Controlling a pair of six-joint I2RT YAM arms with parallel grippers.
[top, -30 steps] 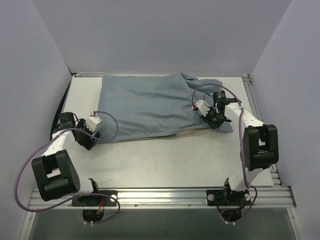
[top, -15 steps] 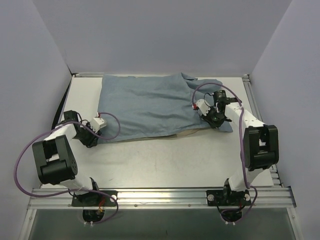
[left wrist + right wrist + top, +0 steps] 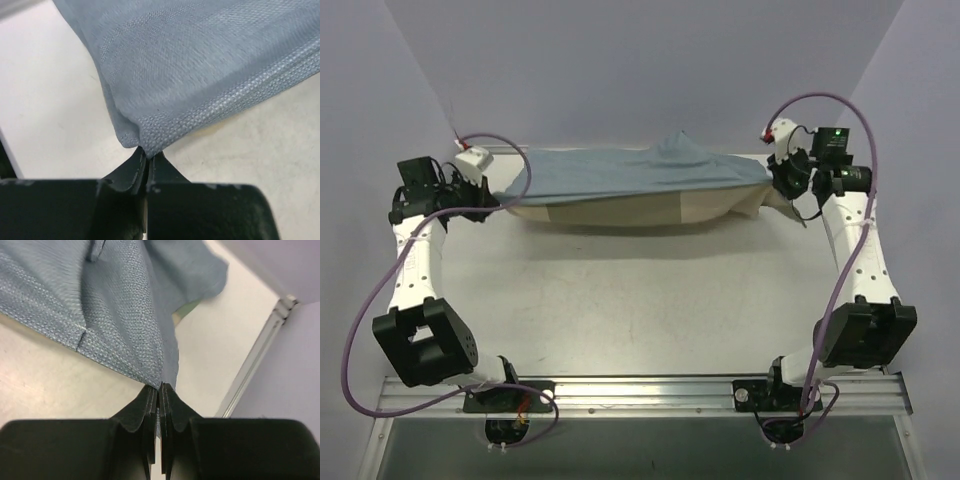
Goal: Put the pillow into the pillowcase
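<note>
The pillowcase (image 3: 620,175) hangs stretched between both arms above the back of the table, grey-blue face up, with a tan and cream face (image 3: 620,210) showing along its lower side. My left gripper (image 3: 492,196) is shut on its left corner; the left wrist view shows the cloth (image 3: 200,65) pinched at my left gripper's (image 3: 147,155) tips. My right gripper (image 3: 776,186) is shut on the right corner, where the fabric (image 3: 115,305) runs into my right gripper (image 3: 161,387). The pillow is not visible as a separate thing.
The white table (image 3: 640,300) lies below the cloth. A metal rail (image 3: 255,360) borders the table's right side, close to the right arm. Grey walls close in the back and sides. Purple cables loop from both wrists.
My left gripper closed on the pillowcase's left corner. Both arms rose and spread apart, lifting the cloth off the table toward the back and exposing its tan underside.
</note>
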